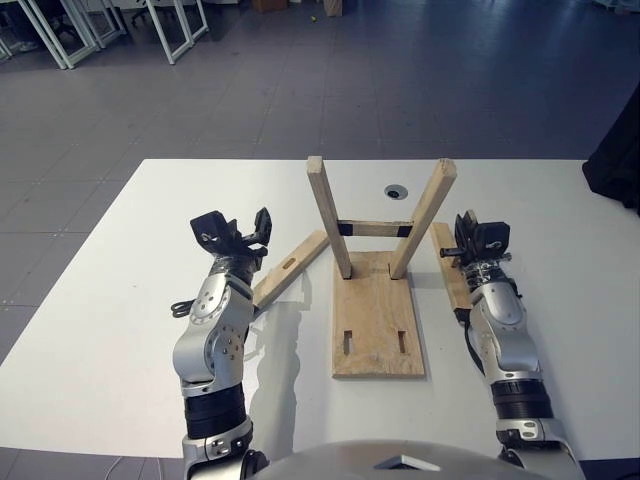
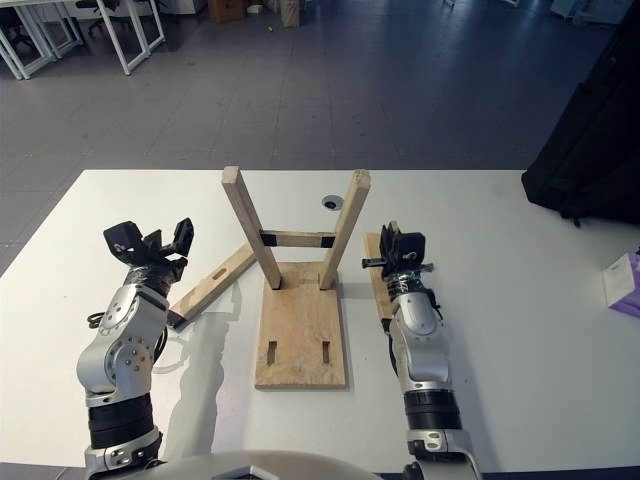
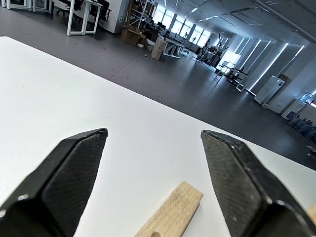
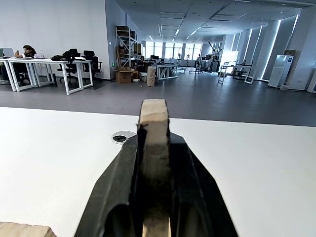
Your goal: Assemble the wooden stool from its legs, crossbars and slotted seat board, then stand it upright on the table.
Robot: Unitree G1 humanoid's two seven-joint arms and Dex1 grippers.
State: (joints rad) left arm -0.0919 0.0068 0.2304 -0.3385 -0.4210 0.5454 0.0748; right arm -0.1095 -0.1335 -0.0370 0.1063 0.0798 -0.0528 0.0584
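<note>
The slotted seat board (image 1: 378, 318) lies flat on the white table. Two legs (image 1: 330, 215) (image 1: 424, 216) stand slanted in its far slots, joined by a crossbar (image 1: 375, 228) with black ends. A loose slotted leg (image 1: 292, 265) lies to the board's left; its end (image 3: 173, 213) appears below my open left gripper (image 3: 154, 143), which hovers over its near part (image 1: 237, 232). To the board's right lies another wooden leg (image 1: 447, 262). My right gripper (image 1: 480, 240) is shut on a crossbar above it, the wood (image 4: 154, 116) held edge-on between the fingers (image 4: 123, 187).
A round cable hole (image 1: 397, 189) sits in the table (image 1: 110, 300) behind the legs. A purple box (image 2: 625, 281) lies at the far right edge, with a black bag (image 2: 590, 130) beyond it. Bare table stretches to the left and front.
</note>
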